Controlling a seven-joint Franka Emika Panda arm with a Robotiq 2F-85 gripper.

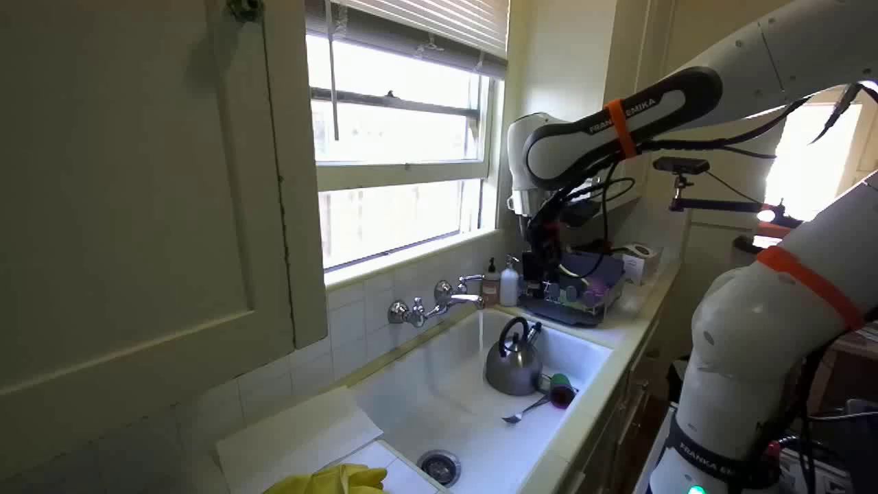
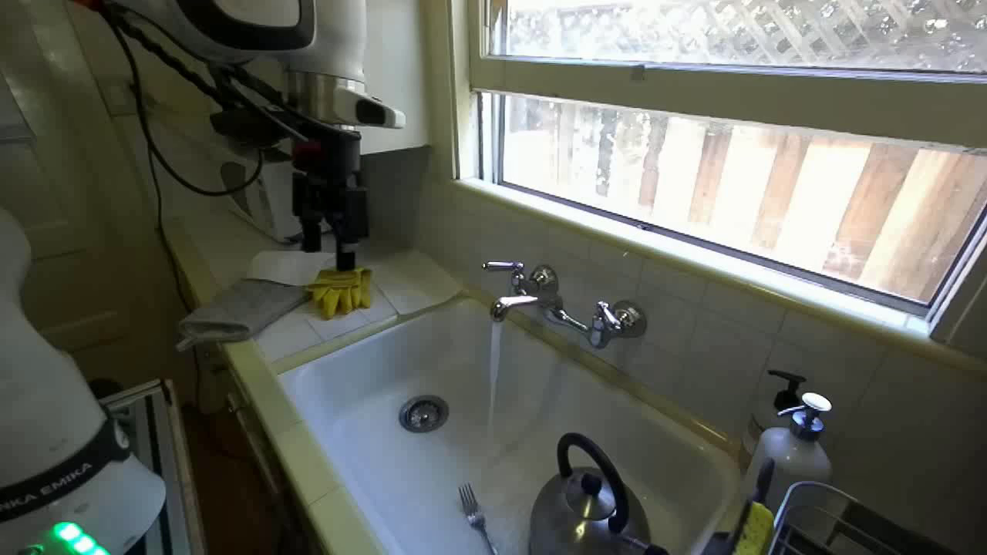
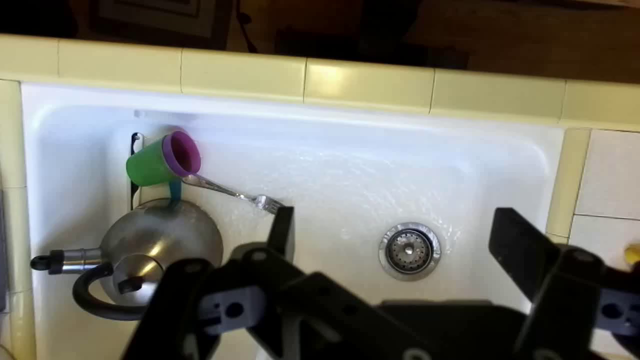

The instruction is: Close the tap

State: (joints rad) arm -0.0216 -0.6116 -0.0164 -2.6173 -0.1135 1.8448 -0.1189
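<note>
Presently, white rectangular sink (image 3: 350, 135) holds rounded steel kettle (image 3: 170, 225), purple-mouthed green cup (image 3: 149, 164), silver fork (image 3: 212, 185); short-spouted chrome tap (image 2: 540, 299) runs above back edge of cream-tiled counter (image 3: 245, 75); black two-fingered gripper (image 3: 398, 234) spreads wide, empty.

Tap (image 2: 549, 311); silver chrome; short spout (image 2: 513, 303), handle (image 2: 503, 266) each side; fixed to tiled wall (image 2: 694, 347) above sink (image 2: 362, 385); running

The sink (image 3: 330, 175) holds a kettle (image 3: 165, 230) and seemingly nested cups (image 3: 155, 162).
</note>
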